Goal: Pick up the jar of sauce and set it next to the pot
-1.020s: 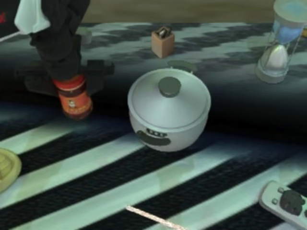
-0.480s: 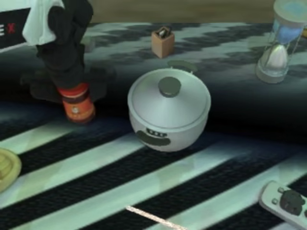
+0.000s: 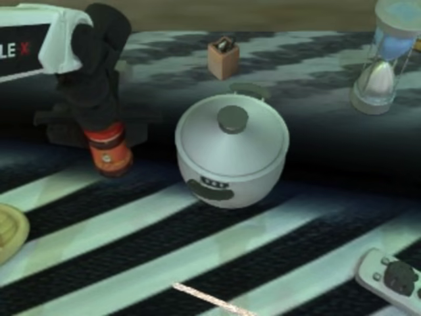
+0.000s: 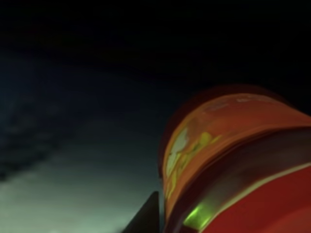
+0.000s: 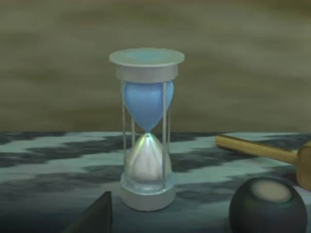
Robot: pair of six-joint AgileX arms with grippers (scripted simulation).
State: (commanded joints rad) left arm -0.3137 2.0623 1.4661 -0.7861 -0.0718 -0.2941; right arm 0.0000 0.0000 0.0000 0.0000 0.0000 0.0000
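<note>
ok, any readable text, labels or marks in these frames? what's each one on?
"LE X": partial lettering on the left arm's white link, cut by the picture's edge.
Jar of sauce, held in the left pincer: label picture, no legible words.
Pot: dark oval mark, lettering too blurred to read.
Right wrist view: no text.

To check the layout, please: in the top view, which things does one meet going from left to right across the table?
Yellow disc → jar of sauce, held by the left gripper → small tan box → hourglass
</note>
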